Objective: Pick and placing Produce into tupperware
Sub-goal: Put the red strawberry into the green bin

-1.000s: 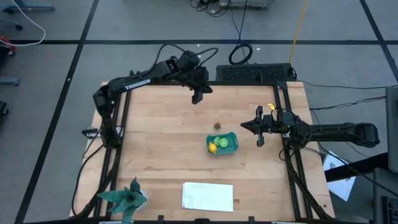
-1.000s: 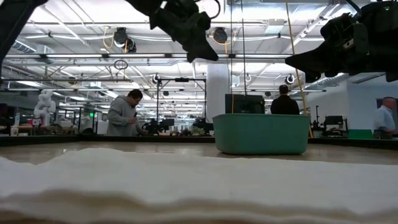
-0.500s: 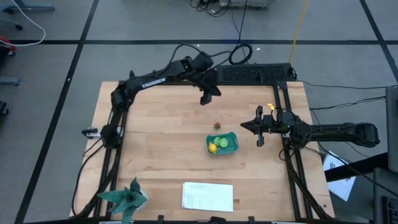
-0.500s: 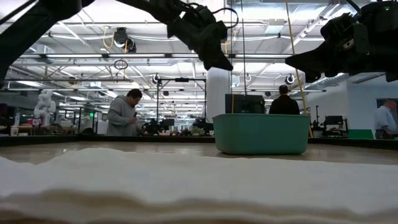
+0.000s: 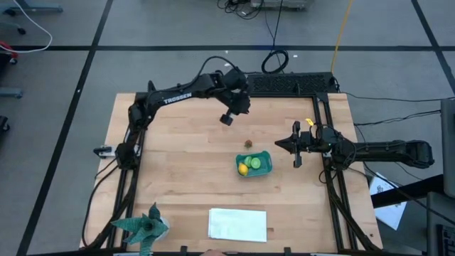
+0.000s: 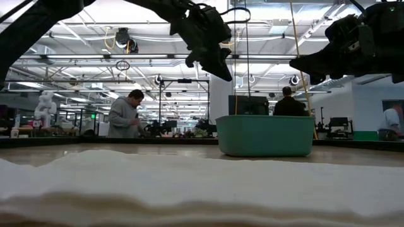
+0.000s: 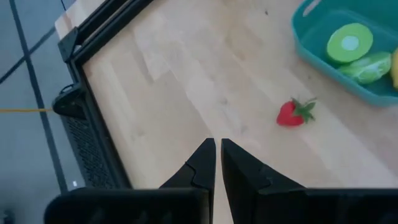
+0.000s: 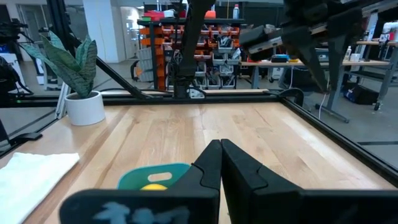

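Observation:
A small red strawberry piece (image 7: 292, 113) lies on the wooden table (image 5: 178, 163), just beyond the far rim of the teal tupperware (image 5: 264, 169). The tub holds a yellow lemon piece (image 5: 243, 168) and a green round piece (image 5: 257, 163). My left gripper (image 5: 227, 119) hangs shut in the air, slanting down, on the far left side of the strawberry and apart from it. In its wrist view its fingers (image 7: 205, 163) stand almost together with nothing between them. My right gripper (image 5: 279, 144) waits shut and level, above the table to the right of the tub.
A flat white sheet (image 5: 237, 223) lies at the near edge. A green potted plant (image 5: 144, 226) stands at the near left corner. A black frame (image 5: 291, 84) runs along the table's far right and right sides. People stand in the room beyond the table.
My left gripper has sunk a little and come toward the table's near side, closer to the strawberry, while its wrist rolled about its own line. Its fingers have stayed shut. The produce and the tub have not moved.

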